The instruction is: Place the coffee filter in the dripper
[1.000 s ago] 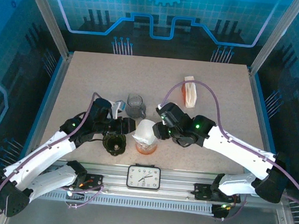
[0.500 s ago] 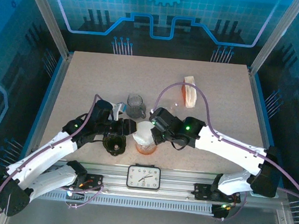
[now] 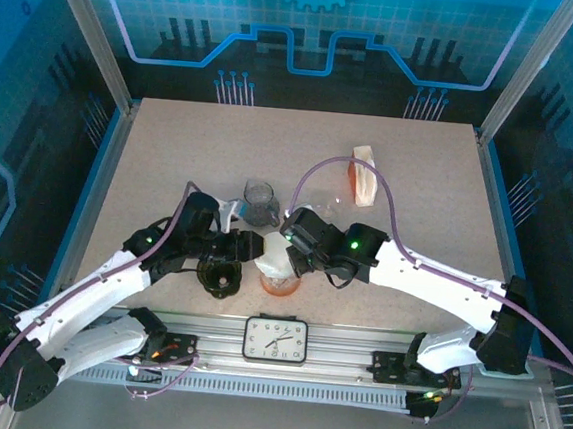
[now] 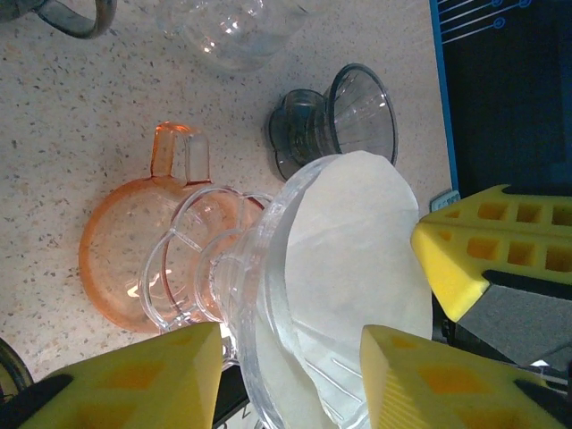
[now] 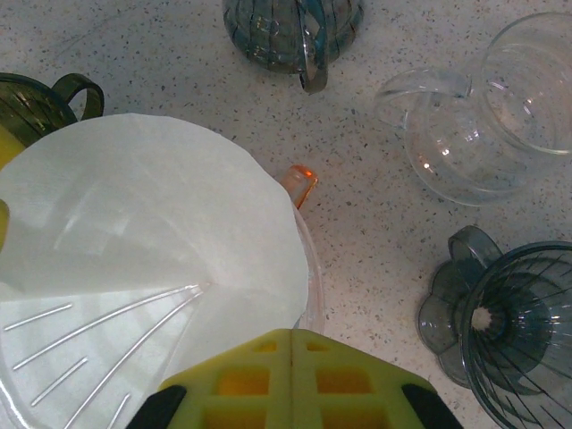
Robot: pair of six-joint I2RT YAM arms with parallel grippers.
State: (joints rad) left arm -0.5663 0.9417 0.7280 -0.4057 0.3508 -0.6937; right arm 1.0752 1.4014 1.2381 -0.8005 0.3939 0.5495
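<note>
A white paper coffee filter [image 5: 152, 214] lies inside a clear plastic dripper [image 4: 268, 268], which tilts over an orange server [image 4: 121, 268] on the table. My left gripper [image 4: 290, 344] has its yellow fingers on either side of the clear dripper and holds it from the left. My right gripper [image 5: 290, 338] is shut, its tips pinching the filter's near edge at the dripper's rim. From above, the filter [image 3: 274, 255] sits between the left gripper [image 3: 253, 247] and the right gripper [image 3: 286, 261].
A dark grey dripper [image 5: 523, 317] stands close by, as do a clear glass server [image 5: 483, 125] and a grey glass mug [image 3: 259, 202]. An orange holder of filters [image 3: 364, 176] stands at the back right. A clock [image 3: 276, 339] lies at the near edge.
My right gripper closed, while the filter stayed in the clear dripper. The left gripper barely moved.
</note>
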